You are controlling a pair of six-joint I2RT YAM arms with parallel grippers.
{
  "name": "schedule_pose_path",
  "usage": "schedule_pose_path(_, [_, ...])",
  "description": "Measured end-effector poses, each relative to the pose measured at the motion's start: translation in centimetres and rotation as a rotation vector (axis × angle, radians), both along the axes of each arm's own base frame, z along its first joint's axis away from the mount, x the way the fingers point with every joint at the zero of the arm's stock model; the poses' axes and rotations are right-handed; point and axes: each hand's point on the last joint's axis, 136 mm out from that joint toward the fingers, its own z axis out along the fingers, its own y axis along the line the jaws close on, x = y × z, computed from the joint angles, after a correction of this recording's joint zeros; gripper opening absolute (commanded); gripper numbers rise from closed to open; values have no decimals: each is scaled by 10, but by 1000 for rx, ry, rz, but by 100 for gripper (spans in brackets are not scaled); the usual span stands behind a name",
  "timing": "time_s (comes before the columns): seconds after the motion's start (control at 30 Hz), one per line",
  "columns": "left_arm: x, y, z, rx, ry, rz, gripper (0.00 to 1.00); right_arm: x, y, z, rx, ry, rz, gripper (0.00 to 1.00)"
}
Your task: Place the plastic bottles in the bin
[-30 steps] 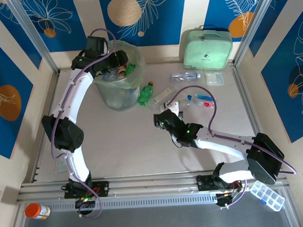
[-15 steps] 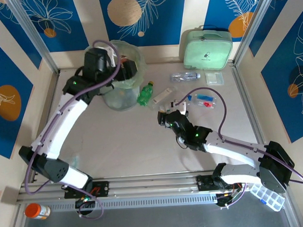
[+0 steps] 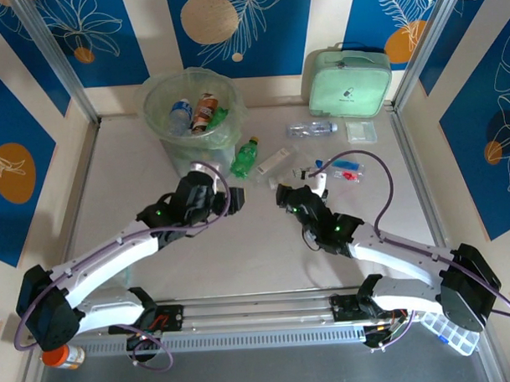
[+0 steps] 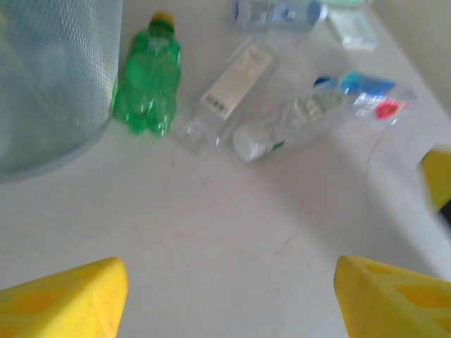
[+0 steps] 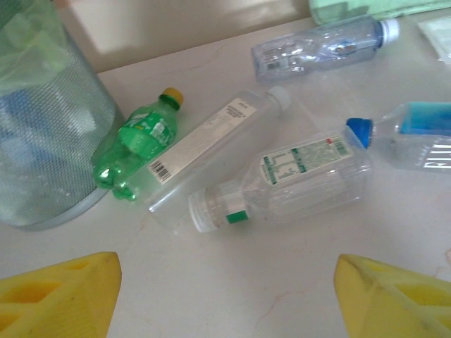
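Note:
The bin (image 3: 156, 131) stands at the back left with several bottles inside. Beside it on the table lie a green bottle (image 3: 245, 156), a flat clear bottle with a white label (image 3: 273, 163) and a clear white-capped bottle (image 5: 296, 176). Farther back are a blue-capped bottle (image 5: 416, 137) and another clear bottle (image 3: 311, 129). My left gripper (image 3: 232, 200) hovers open and empty over bare table, short of the green bottle (image 4: 146, 91). My right gripper (image 3: 284, 195) is open and empty too, just in front of the white-capped bottle.
A mint-green zipped case (image 3: 349, 79) stands at the back right, with a small clear packet (image 3: 361, 132) in front of it. An orange-capped jar (image 3: 62, 355) and a compartment box (image 3: 448, 328) lie off the table's near edge. The two grippers face each other closely.
My left arm has left the top of the bin and swung down to the middle of the table. The right gripper has edged a little to the right.

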Motion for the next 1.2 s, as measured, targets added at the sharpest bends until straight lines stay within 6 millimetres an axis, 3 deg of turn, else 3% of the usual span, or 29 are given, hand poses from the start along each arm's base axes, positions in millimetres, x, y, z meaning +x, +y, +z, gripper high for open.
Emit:
schedule_pose_path(0.1, [-6, 4, -20, -4, -30, -15, 76, 3, -10, -2, 18, 9, -39, 80])
schedule_pose_path(0.27, [-10, 10, -28, -64, -101, -2, 75, 6, -26, -12, 6, 52, -92, 81])
schedule_pose_path(0.47, [-6, 3, -16, -146, -155, -9, 75, 11, -77, -30, 93, 158, -268, 81])
schedule_pose_path(0.6, [-7, 0, -14, -186, -153, -10, 75, 10, -113, -29, 220, 200, -390, 81])
schedule_pose_path(0.83, [-13, 4, 0, -248, -188, -9, 77, 14, -138, -22, 424, 239, -518, 81])
schedule_pose_path(1.07, [-18, 17, 13, -281, -239, 19, 78, 56, -166, -19, 647, 326, -721, 88])
schedule_pose_path(1.2, [-17, 21, 17, -284, -253, 36, 78, 84, -180, -30, 767, 403, -818, 93])
